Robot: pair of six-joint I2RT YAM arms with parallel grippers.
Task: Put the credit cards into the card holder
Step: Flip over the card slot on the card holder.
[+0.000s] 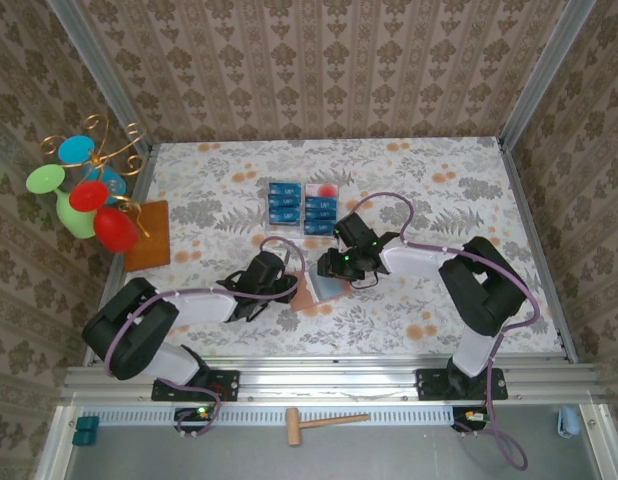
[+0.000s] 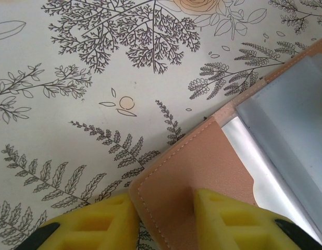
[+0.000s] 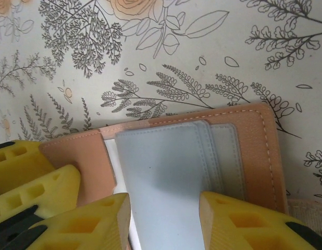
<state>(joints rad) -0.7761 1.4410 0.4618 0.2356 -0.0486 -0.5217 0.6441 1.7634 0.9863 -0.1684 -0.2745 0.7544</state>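
On the desk, left fingers pinch the card holder, right fingers are part open over its pale blue sleeves.

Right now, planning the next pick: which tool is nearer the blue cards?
Right. The right tool is over the card holder, short of the blue cards; the left tool, at the holder's left edge, is farther.
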